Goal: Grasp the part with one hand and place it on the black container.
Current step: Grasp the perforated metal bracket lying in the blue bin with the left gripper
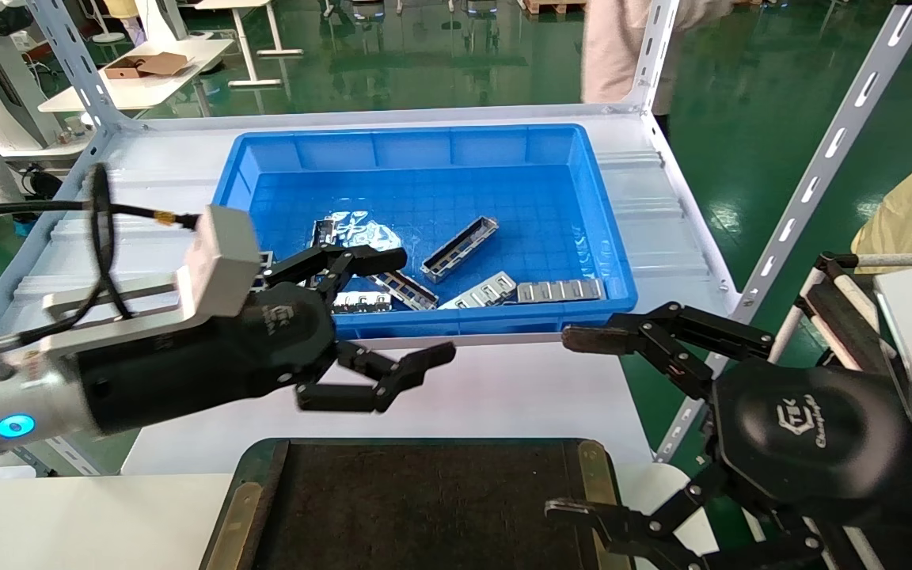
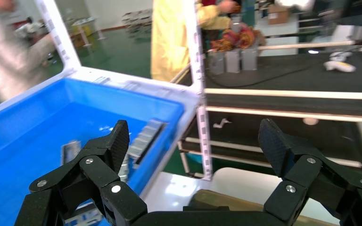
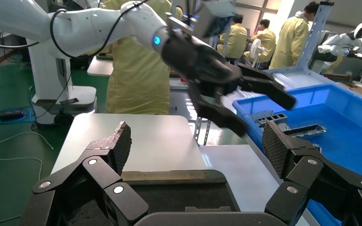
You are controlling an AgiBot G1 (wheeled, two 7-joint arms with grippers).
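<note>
The part (image 1: pixel 460 249) lies in the blue bin (image 1: pixel 598 214), long axis toward 2 o'clock — left gripper (image 1: pixel 416 305) wide open, empty, at its 8 o'clock; right gripper (image 1: pixel 575 423) likewise beside the black container (image 1: pixel 416 507).

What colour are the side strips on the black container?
Brass-coloured, running along the short sides of the black container; clearest in the head view.

Two white tables. On the far metal table (image 1: pixel 646 198), one deep blue plastic bin (image 1: pixel 590 198). On the near white table (image 1: pixel 92 514), one flat black tray with brass side strips (image 1: pixel 416 507).
</note>
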